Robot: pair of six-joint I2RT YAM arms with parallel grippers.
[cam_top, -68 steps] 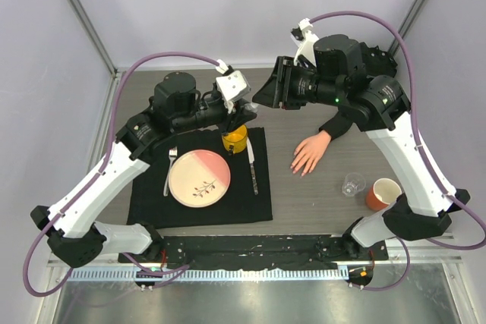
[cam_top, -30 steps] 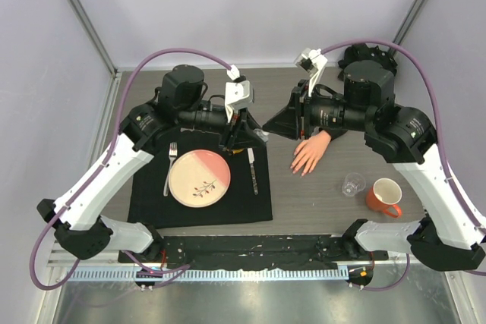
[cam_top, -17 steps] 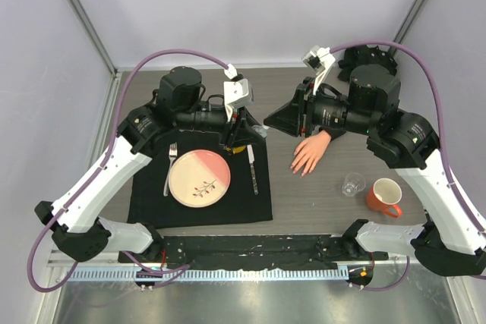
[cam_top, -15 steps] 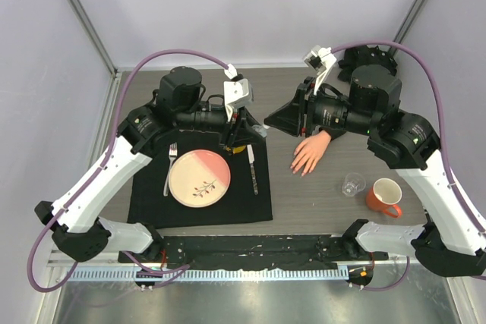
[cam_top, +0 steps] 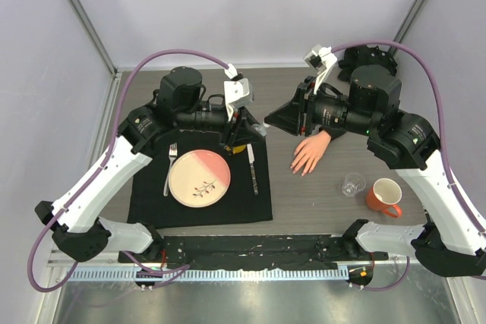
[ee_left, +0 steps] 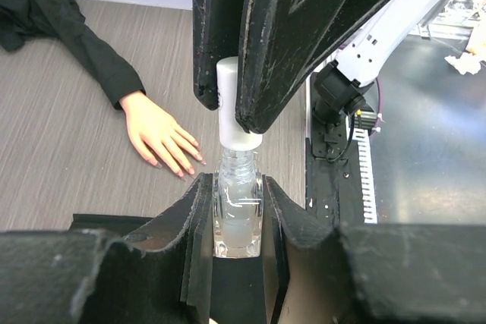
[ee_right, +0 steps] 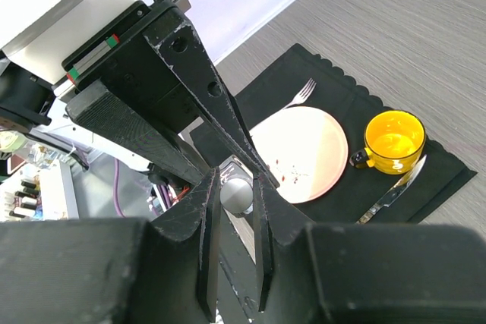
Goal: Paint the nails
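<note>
Now the mannequin hand [cam_top: 311,151] points its nails [cam_top: 301,170] toward the near-left.

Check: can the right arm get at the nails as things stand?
No: the right pincer is shut on the cap, which sits on the bottle held by the left pincer. The nails themselves lie uncovered.

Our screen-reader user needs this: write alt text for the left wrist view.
The left gripper holds a clear bottle while the right gripper, at the top of the picture, clamps its white cap. To the left, a mannequin hand in a black sleeve lies flat on the grey table.
</note>
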